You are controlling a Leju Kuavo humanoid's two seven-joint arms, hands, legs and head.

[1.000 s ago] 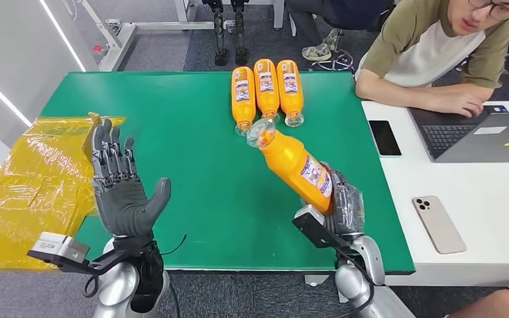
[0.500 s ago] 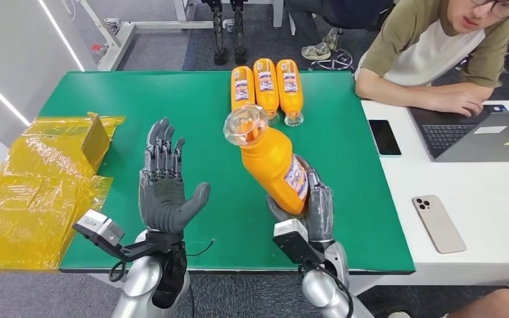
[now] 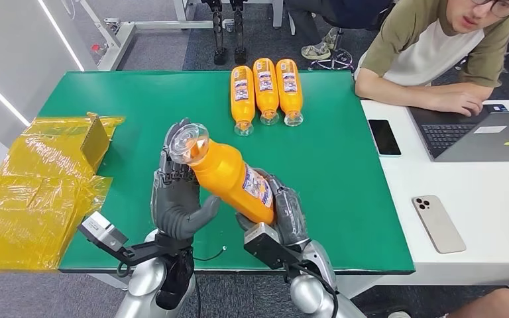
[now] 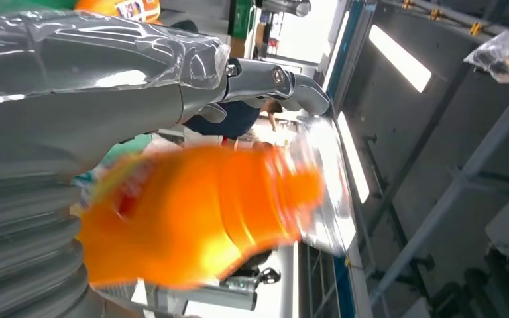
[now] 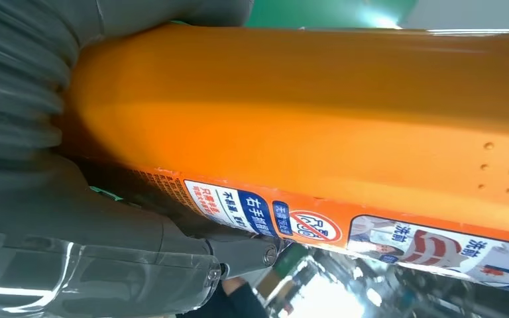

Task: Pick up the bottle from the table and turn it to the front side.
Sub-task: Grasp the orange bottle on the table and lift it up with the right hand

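While tilted above the table (image 3: pixel 139 99), the bottle (image 3: pixel 228 175) is held by only the right robot hand.

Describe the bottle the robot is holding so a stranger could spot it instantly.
On the green table, look at the near edge, where the right hand holds an orange bottle. Unlike the three bottles lying at the far edge, it is lifted, clear cap tilted toward the left hand.

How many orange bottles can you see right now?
4. One bottle is lifted above the green table, held by the right hand with the left hand beside its neck. Three bottles lie side by side at the table's far edge.
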